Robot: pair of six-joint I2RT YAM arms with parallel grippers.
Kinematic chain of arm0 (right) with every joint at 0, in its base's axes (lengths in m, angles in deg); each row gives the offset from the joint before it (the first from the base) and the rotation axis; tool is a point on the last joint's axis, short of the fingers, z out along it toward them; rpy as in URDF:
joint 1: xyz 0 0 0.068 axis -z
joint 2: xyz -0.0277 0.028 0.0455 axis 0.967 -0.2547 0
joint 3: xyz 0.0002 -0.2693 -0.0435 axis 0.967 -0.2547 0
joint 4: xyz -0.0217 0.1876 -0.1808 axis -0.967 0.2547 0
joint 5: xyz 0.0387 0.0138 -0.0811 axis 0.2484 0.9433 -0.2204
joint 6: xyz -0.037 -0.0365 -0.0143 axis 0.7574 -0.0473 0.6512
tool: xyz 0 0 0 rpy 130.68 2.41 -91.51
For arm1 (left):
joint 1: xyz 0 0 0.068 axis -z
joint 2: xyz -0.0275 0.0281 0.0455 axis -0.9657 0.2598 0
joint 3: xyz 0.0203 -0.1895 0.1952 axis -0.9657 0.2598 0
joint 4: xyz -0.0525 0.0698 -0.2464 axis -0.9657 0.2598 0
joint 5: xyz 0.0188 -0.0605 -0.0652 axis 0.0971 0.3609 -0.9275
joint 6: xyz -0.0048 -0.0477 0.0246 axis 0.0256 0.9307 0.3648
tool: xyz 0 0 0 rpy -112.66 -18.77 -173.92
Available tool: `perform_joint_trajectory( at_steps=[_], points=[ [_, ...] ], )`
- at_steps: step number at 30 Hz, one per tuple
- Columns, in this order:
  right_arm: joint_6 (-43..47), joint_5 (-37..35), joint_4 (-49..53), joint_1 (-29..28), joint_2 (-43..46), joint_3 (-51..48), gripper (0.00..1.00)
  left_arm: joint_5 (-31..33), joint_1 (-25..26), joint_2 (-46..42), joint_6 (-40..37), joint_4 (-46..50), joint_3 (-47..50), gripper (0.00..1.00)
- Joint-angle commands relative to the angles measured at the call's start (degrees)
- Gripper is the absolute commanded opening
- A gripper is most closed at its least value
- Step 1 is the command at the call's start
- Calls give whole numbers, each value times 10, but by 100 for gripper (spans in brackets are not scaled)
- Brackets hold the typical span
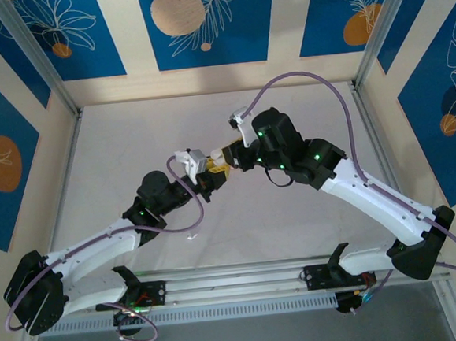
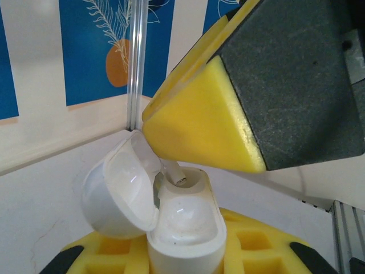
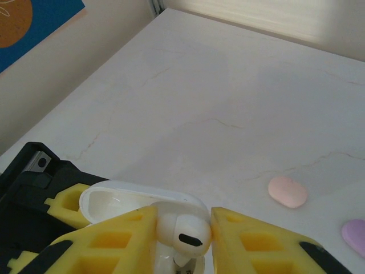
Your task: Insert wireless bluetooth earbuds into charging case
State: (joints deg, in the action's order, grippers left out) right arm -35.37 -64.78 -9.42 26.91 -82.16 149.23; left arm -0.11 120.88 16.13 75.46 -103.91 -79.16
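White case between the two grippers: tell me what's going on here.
The left gripper is clamped on the white charging case, with its lid open. The right gripper pinches a white earbud just above the case, stem at the mouth of the case and not yet seated. A pink piece and a purple piece lie apart on the table.

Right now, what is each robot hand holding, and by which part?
The left gripper clamps the open white case by its lower body; the right gripper pinches a white earbud by its rounded head.
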Motion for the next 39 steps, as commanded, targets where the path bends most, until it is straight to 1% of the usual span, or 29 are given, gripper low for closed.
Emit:
perform_joint_trajectory(
  at_steps=[1,4,7,11,17,23,27,34,39],
  points=[
    [22,-29,-12,-4,0,-11,31,-1,6,-15,12,-28,-19,15],
    [28,-41,-12,-4,4,-17,31,1,5,-17,13,-30,-18,15],
    [39,-38,-13,-6,4,-19,31,1,6,-17,14,-32,-19,15],
    [51,-5,-11,-8,5,-23,32,3,6,-17,17,-37,-17,15],
    [51,61,-4,-7,11,-31,37,9,6,-19,19,-41,-17,15],
    [30,83,10,4,14,-30,38,6,6,-19,19,-42,-17,15],
    [17,101,11,17,18,-27,42,3,6,-20,17,-40,-18,15],
    [-21,146,7,41,30,-22,57,1,6,-21,11,-34,-18,15],
    [-65,186,-15,70,49,-27,64,1,6,-23,4,-29,-18,15]
  ],
)
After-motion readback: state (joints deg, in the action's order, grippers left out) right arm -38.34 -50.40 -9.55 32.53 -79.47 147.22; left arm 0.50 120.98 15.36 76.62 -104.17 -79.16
